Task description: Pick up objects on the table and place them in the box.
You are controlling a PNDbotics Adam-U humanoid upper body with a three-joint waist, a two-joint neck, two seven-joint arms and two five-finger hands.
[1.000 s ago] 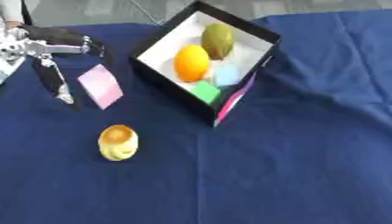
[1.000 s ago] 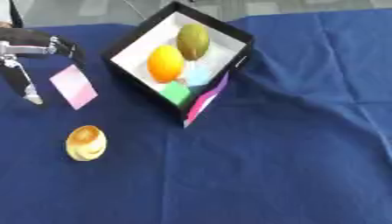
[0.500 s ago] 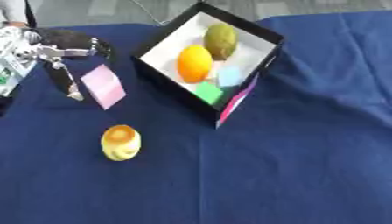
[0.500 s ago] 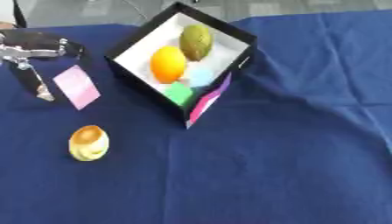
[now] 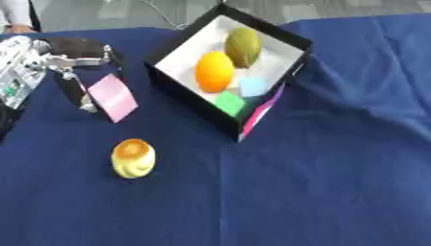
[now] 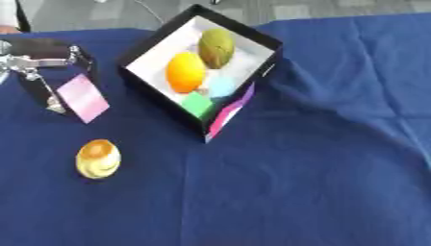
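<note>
Your left hand (image 5: 71,67) comes in from the left edge of the blue tablecloth (image 5: 336,182), its fingers curled downward with the fingertips (image 5: 87,103) just beside the pink block (image 5: 112,97); the block stands tilted against them, but you cannot tell whether it is actually pinched or only touched. Your right hand shows in neither view. The black box (image 5: 181,84) with its white inside sits at an angle near the top centre, well apart from your hand, with a pink flap (image 5: 259,116) hanging at its near corner. Inside it you have an orange fruit (image 5: 214,71) touching a green-brown fruit (image 5: 242,40) behind it, and in front of them a light blue block (image 5: 252,87) and a green block (image 5: 228,103) side by side. Nearer you, below the pink block, a yellow pastry-like thing with an orange top (image 5: 133,157) lies alone on the cloth, apart from both hand and box.
</note>
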